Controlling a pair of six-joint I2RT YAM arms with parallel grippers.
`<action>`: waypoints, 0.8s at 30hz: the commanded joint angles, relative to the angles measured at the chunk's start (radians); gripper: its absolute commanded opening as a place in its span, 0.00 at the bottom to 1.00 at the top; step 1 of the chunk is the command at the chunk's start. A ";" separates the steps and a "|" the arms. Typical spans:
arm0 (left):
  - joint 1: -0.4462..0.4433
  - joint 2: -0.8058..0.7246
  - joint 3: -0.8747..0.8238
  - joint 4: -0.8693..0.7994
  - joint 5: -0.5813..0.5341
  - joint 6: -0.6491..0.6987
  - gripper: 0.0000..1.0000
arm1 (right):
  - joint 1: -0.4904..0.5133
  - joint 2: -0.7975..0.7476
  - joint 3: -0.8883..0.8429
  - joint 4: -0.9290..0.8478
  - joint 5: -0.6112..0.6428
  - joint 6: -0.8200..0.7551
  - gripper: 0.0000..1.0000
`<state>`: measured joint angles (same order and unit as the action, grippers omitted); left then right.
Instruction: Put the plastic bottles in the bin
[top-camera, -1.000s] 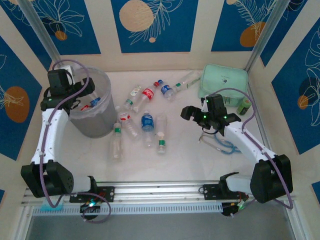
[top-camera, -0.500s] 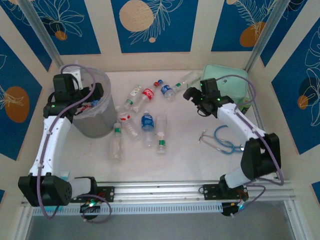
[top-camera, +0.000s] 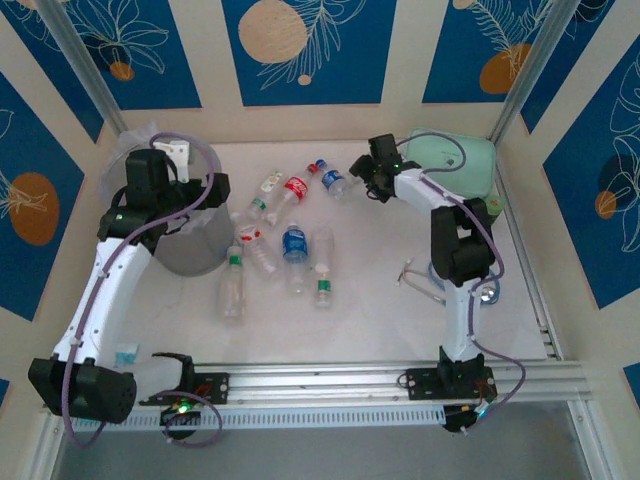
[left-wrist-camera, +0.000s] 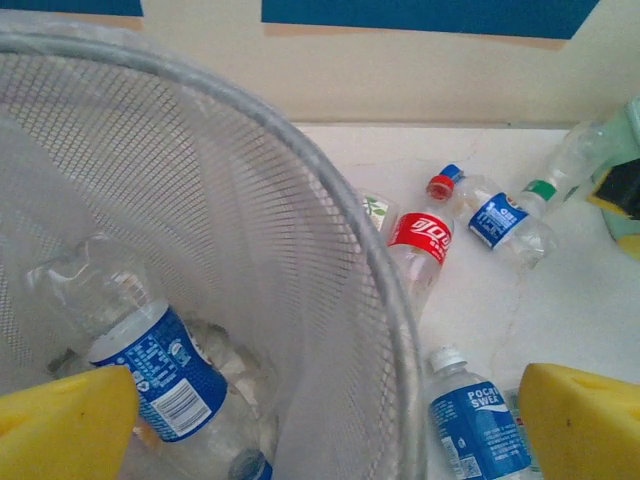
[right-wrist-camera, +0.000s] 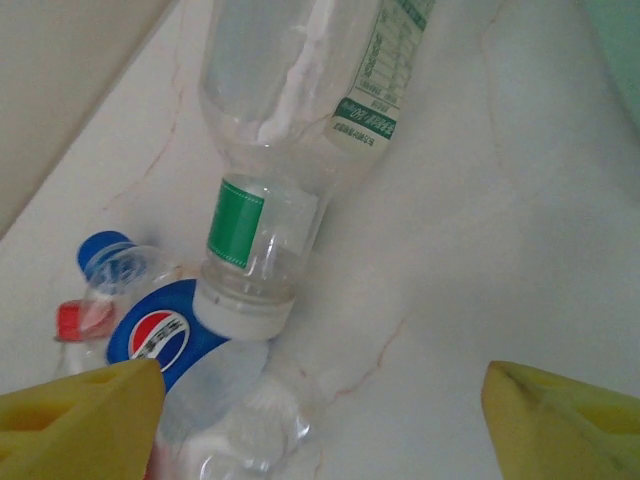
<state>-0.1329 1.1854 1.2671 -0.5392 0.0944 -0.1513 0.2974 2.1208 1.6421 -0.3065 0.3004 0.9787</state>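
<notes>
In the left wrist view the bin (left-wrist-camera: 330, 230) is running off the left and bottom edges. The bottle (left-wrist-camera: 150, 370) lying inside is slipping behind a finger (left-wrist-camera: 60, 425). On the table, a blue-labelled bottle (left-wrist-camera: 480, 420) is being cut by the bottom edge. In the right wrist view a clear bottle (right-wrist-camera: 290, 130) is being cropped by the top edge. A red-capped bottle (right-wrist-camera: 75, 325) is hiding mostly behind a finger (right-wrist-camera: 80, 420). From above, the right arm (top-camera: 460, 250) is covering part of the stethoscope (top-camera: 420, 280) and case (top-camera: 470, 165). The left arm (top-camera: 150, 200) is covering much of the bin's mouth.
</notes>
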 joint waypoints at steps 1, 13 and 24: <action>-0.007 -0.012 -0.025 0.044 0.103 -0.017 0.97 | 0.015 0.045 0.034 0.061 0.007 0.013 0.77; -0.006 -0.033 -0.066 0.091 0.128 -0.028 0.96 | 0.014 0.250 0.271 -0.011 -0.023 0.045 0.86; -0.007 -0.040 -0.080 0.091 0.097 -0.019 0.95 | -0.001 0.305 0.331 -0.055 -0.034 0.057 0.71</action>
<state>-0.1333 1.1675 1.2011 -0.4702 0.2016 -0.1768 0.3054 2.4115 1.9491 -0.3382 0.2806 1.0286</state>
